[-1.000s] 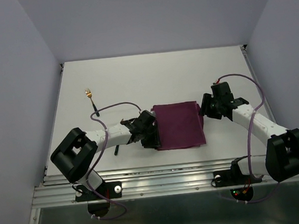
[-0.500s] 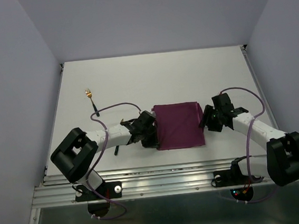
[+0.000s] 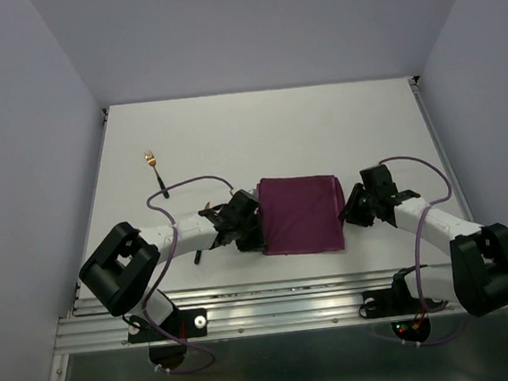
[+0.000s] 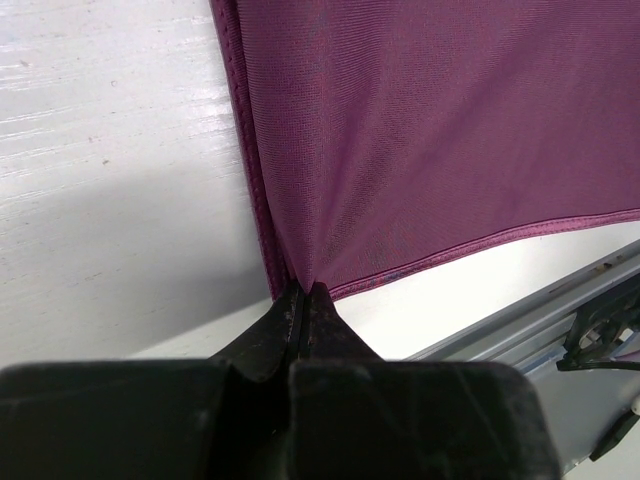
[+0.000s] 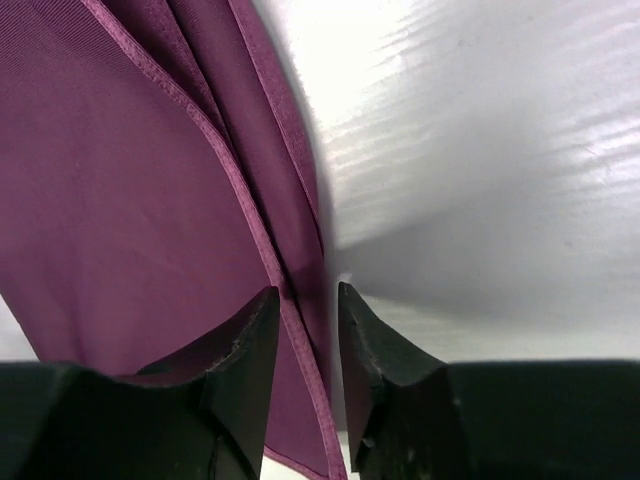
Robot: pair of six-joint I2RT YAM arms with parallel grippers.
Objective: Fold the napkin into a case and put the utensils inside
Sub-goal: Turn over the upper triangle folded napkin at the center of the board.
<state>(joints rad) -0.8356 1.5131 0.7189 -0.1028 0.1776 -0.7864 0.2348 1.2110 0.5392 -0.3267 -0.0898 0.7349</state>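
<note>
Napkin [image 3: 301, 213] | folded, near-square, edges parallel to table [image 3: 319, 121] | left gripper [image 4: 303, 292] pinching near-left corner

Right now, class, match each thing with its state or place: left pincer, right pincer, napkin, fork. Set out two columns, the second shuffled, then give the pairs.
Column 1
1 left pincer
2 right pincer
3 napkin
4 fork

Column 2
A alone, far left on the table
B jaws apart, astride the napkin's right edge
C shut on a napkin corner
D folded, flat, mid-table

Pairs: 1-C; 2-B; 3-D; 4-A
</note>
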